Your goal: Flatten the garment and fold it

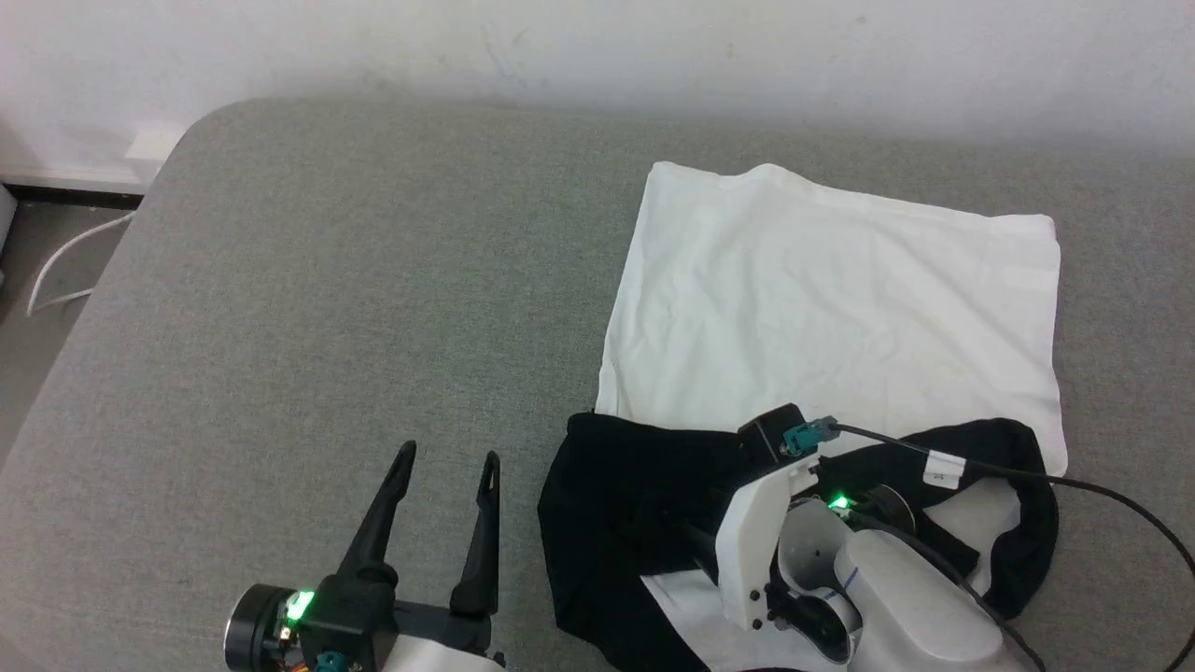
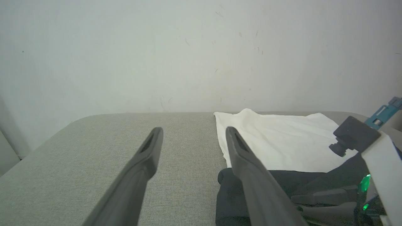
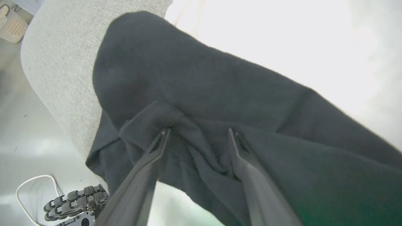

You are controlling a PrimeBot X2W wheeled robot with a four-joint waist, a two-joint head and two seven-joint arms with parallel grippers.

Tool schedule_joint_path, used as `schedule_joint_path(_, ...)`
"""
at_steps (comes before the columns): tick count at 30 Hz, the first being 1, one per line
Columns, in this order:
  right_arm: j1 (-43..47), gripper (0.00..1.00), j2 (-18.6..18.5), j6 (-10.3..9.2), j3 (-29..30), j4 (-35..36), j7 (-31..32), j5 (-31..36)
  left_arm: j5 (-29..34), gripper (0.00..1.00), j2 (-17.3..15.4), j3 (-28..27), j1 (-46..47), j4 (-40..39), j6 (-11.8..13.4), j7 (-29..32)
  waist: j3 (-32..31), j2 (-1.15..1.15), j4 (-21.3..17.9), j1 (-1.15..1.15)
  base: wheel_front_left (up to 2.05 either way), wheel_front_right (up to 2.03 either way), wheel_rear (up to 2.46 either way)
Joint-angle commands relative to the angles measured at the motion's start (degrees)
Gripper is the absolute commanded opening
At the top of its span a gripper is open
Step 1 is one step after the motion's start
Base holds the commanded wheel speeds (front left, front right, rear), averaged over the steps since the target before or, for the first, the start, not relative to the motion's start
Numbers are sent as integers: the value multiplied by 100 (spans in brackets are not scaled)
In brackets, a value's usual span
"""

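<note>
Left gripper [image 1: 449,455]: fingers apart over bare grey cushion [image 1: 327,280]. Garment [image 1: 831,308] lies just right of it, white panel flat, black part bunched. Right gripper [image 3: 198,131]: fingers apart, tips on black folds. Neck label [image 1: 941,469] to its right, unreadable. Basket [image 3: 11,23] on the floor past the cushion edge, contents not visible.

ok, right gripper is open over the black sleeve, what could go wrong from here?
1. Black sleeve is bunched into folds between the right gripper's open fingers; lifting away may snag it, closing may pinch several layers.
2. In the right wrist view that black fabric hangs past the edge of the grey surface; a tug could slide the garment off.
3. The wrist cable crosses over the collar and might drag it.
</note>
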State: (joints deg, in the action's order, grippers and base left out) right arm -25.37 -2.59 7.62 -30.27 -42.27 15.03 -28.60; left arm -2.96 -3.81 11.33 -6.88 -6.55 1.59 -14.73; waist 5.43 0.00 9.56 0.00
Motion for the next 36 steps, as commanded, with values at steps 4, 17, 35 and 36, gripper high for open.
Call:
schedule_joint_path(4,-198,100,-30,-13,-235,-63,-34,-292,44,100,-5,-25,37,16,-13,-27,-59,0,-99,0,0,0,0)
schedule_joint_path(17,107,100,-30,-13,1038,1106,-409,141,62,100,-83,-74,-207,-7,5,-27,-378,0,-502,0,0,0,0)
schedule_joint_path(35,2493,100,-29,-13,4200,4131,-2312,1490,-36,100,-105,-252,-188,-449,-10,-27,-166,0,-890,0,0,0,0)
schedule_joint_path(36,2555,100,-29,-13,4234,4109,-2380,1471,-36,100,-102,-266,-188,-473,-16,-27,-139,0,-912,0,0,0,0)
